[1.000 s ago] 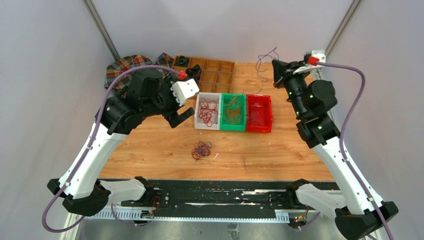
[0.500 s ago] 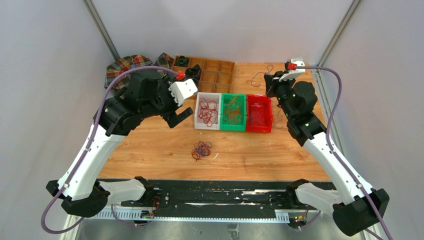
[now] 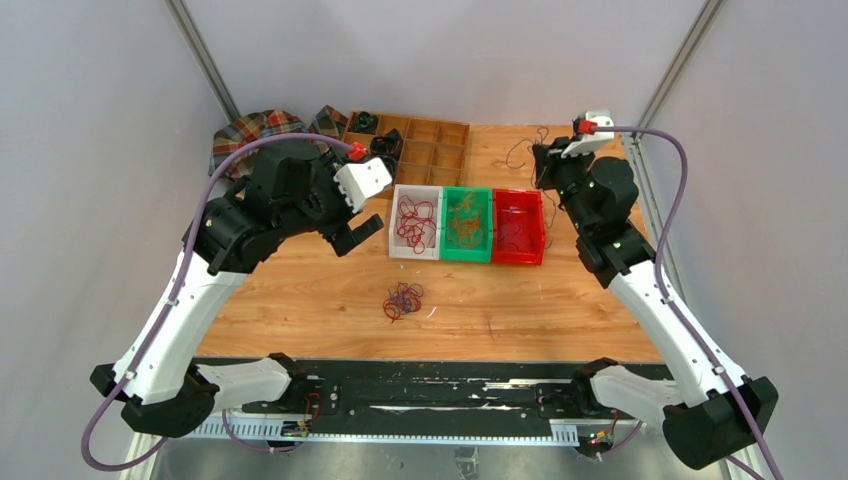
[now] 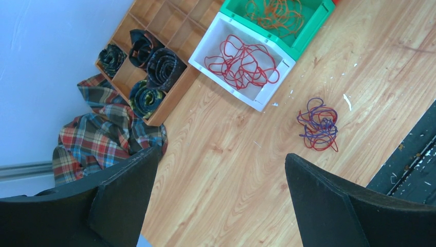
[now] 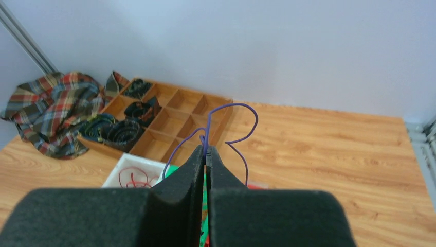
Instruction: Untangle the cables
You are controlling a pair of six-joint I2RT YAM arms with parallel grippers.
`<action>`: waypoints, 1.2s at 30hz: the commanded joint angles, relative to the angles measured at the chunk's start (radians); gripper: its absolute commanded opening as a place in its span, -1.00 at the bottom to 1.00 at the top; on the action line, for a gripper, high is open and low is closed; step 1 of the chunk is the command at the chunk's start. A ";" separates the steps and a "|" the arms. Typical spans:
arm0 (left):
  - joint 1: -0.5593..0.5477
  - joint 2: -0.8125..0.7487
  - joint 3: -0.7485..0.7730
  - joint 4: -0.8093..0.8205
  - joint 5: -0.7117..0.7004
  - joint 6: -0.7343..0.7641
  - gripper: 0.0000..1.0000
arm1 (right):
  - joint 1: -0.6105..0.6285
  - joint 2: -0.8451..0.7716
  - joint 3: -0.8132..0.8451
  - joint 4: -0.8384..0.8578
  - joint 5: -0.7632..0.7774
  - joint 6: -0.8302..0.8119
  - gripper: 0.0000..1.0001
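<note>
Purple cable [image 5: 207, 131] pinched in right end effector [image 5: 206, 152] by red bin [image 3: 518, 256], likely for dropping in. Left end effector [image 4: 221, 159] wide open, empty, facing tangle [image 4: 319, 124].

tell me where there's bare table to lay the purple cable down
Widest bare wood lies near-right, between the tangle, the red bin and the right arm. A smaller patch sits near-left, beside the tangle. Crowded: the bin row, and the tray and cloth behind.
</note>
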 commanded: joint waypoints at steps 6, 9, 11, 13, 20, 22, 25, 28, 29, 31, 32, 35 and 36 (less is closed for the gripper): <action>0.010 -0.020 -0.008 0.004 0.000 0.007 0.96 | -0.018 -0.011 0.195 0.015 0.015 -0.109 -0.99; 0.010 -0.020 -0.011 0.003 0.001 0.010 0.96 | -0.018 -0.010 0.227 0.020 0.015 -0.129 -0.99; 0.011 -0.020 -0.011 0.004 0.000 0.011 0.96 | -0.018 -0.005 0.257 0.019 0.018 -0.155 -0.99; 0.011 -0.022 -0.013 0.003 -0.001 0.012 0.96 | -0.018 -0.001 0.295 0.010 0.036 -0.186 -0.99; 0.016 -0.029 -0.024 0.004 0.001 0.017 0.96 | -0.037 0.001 0.384 -0.009 0.125 -0.299 -0.99; 0.018 -0.031 -0.025 0.004 0.001 0.017 0.96 | -0.062 -0.001 0.393 -0.010 0.174 -0.307 -0.99; 0.019 -0.033 -0.025 0.004 0.001 0.019 0.96 | -0.109 0.005 0.415 -0.013 0.262 -0.345 -0.99; 0.020 -0.036 -0.027 0.004 0.000 0.024 0.96 | -0.167 0.010 0.421 -0.020 0.343 -0.365 -0.99; 0.021 -0.037 -0.029 0.004 -0.001 0.026 0.96 | -0.188 0.009 0.415 -0.020 0.355 -0.366 -0.99; 0.022 -0.038 -0.033 0.004 -0.002 0.028 0.96 | -0.223 0.007 0.392 -0.023 0.401 -0.363 -0.99; 0.023 -0.038 -0.035 0.004 -0.002 0.028 0.96 | -0.241 0.004 0.374 -0.022 0.410 -0.362 -0.99; 0.023 -0.039 -0.038 0.004 0.001 0.027 0.96 | -0.292 0.003 0.295 -0.016 0.466 -0.343 -0.99; 0.023 -0.040 -0.039 0.004 0.001 0.026 0.96 | -0.310 0.001 0.257 -0.011 0.463 -0.326 -0.99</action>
